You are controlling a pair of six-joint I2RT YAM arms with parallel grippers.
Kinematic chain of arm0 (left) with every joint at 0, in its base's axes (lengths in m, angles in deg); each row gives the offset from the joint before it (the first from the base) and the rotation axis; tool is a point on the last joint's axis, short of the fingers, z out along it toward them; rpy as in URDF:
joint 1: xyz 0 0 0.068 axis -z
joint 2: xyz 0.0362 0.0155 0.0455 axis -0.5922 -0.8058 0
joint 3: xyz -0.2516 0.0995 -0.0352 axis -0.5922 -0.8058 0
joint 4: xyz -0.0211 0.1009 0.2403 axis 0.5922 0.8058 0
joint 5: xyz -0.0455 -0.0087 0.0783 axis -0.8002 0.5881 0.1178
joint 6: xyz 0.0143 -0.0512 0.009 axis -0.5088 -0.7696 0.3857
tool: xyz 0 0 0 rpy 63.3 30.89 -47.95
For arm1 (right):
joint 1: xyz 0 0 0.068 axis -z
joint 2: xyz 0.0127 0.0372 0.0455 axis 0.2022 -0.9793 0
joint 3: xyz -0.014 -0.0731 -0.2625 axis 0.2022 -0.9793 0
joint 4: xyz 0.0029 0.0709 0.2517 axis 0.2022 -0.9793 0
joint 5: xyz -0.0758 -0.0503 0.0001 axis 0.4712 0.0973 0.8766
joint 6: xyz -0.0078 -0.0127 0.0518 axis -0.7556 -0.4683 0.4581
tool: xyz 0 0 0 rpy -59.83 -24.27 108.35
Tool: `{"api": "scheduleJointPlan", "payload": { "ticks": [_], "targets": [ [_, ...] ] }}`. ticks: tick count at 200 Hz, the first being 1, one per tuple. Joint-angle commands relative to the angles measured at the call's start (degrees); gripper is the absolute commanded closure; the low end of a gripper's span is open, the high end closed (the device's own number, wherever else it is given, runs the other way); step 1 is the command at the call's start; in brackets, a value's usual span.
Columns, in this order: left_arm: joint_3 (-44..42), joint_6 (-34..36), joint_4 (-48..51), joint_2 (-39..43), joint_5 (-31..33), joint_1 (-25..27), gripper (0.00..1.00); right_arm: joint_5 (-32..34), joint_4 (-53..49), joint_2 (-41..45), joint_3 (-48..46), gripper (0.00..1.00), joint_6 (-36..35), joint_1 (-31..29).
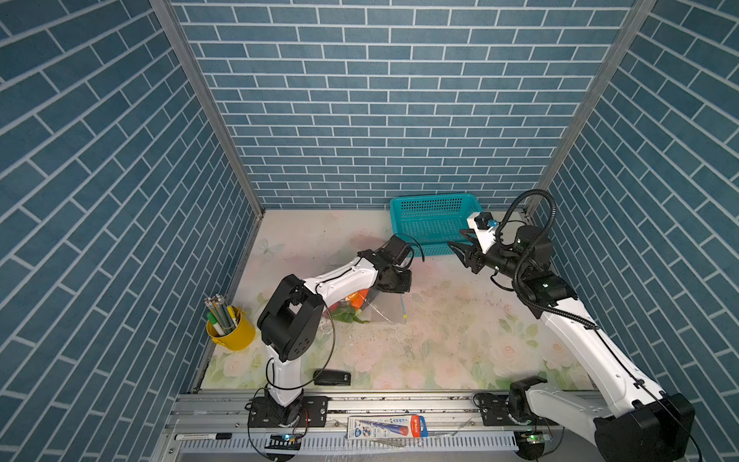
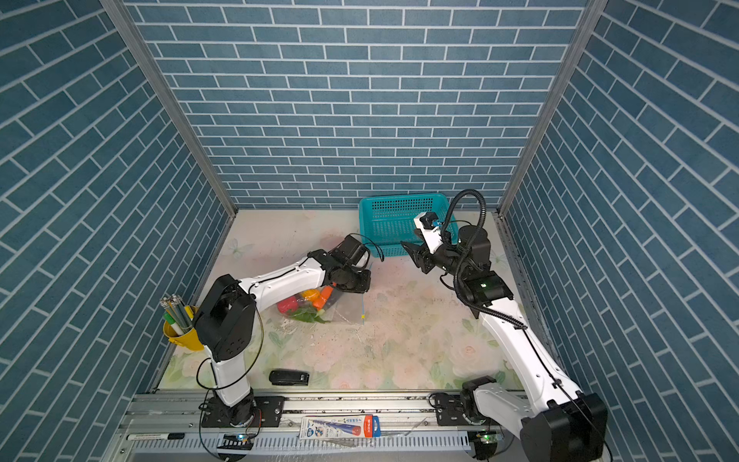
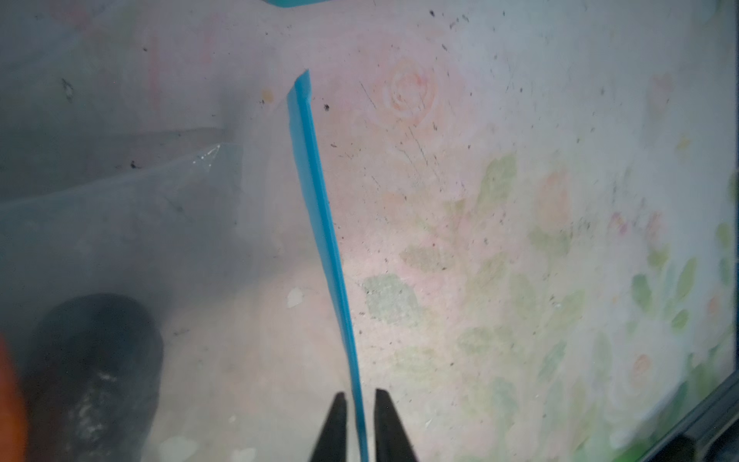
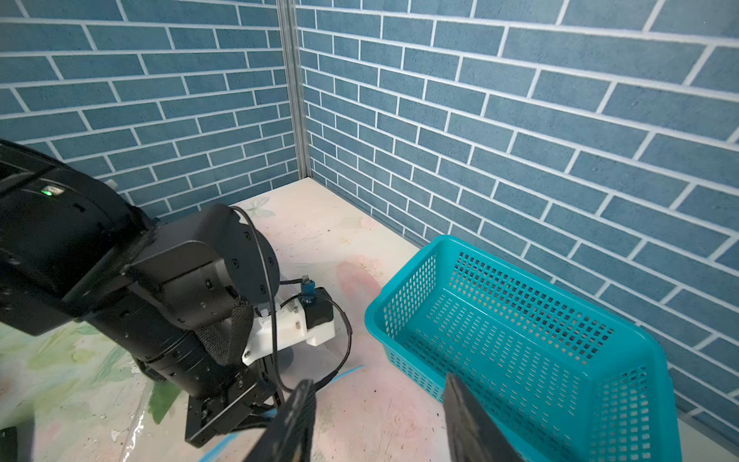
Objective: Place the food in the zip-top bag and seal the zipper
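Here, blue brick walls (image 1: pixel 400 100) enclose a floral tabletop (image 1: pixel 460 340).

The clear zip-top bag (image 2: pixel 346 310) lies on the bench (image 2: pixel 400 340), colourful toy food (image 2: pixel 306 304) inside, blue zipper (image 3: pixel 320 224) along one edge.

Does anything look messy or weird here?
Mostly it is tidy: the toy veggies sit inside the bag. The flowery table cover looks scruffy, though. It has dark specks and thin scratches beside the blue zipper strip, plus a few white chips.
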Motion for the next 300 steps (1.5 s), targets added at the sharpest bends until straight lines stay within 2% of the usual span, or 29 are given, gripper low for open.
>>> {"api": "scheduleJointPlan", "payload": {
  "ticks": [1, 43, 76, 113, 156, 181, 195, 209, 227, 261, 300],
  "targets": [
    [-2.02, -3.12, -8.27, 1.17, -0.73, 1.38, 0.52, 0.91, 0.70, -0.24, -1.76, 0.48, 1.33, 0.28],
    [-6.13, 0.22, -14.59, 9.37, 0.96, 3.46, 0.16, 1.58, 0.60, -0.32, -1.65, 0.47, 1.56, 0.56],
    [-13.87, 6.36, -15.93, 22.55, 7.58, 3.36, 0.01, 4.52, 1.49, 1.12, -2.82, 0.46, 2.24, 0.94],
    [-21.15, 13.49, -11.68, 35.92, 13.22, 0.50, 0.01, 13.79, 3.50, 4.81, -7.81, 0.46, 5.43, 2.04],
    [-30.12, 18.37, -9.60, 47.21, 13.60, -12.10, 0.01, 26.52, 5.61, 9.62, -17.66, 0.45, 8.25, 3.74],
    [-34.83, 22.04, -12.04, 50.79, 22.74, -17.78, 0.01, 32.87, 11.70, 11.12, -25.45, 0.45, 8.88, 4.93],
    [-37.89, 22.23, -15.68, 52.00, 22.48, -23.07, 0.01, 35.68, 15.25, 11.01, -29.11, 0.45, 8.77, 5.68],
    [-40.97, 22.68, -18.92, 52.45, 21.92, -28.16, 0.01, 37.43, 18.46, 9.95, -31.59, 0.46, 8.02, 6.48],
    [-42.96, 25.59, -21.97, 51.32, 23.35, -32.22, 0.00, 39.20, 23.20, 7.67, -34.43, 0.46, 7.35, 7.45],
    [-43.51, 31.12, -26.71, 46.56, 27.10, -35.77, 0.01, 39.89, 33.50, 0.81, -39.05, 0.47, 6.51, 9.72],
    [-44.56, 32.33, -33.77, 39.19, 26.11, -40.07, 0.04, 39.14, 41.09, -4.44, -41.46, 0.47, 5.86, 12.29]
  ]
}}
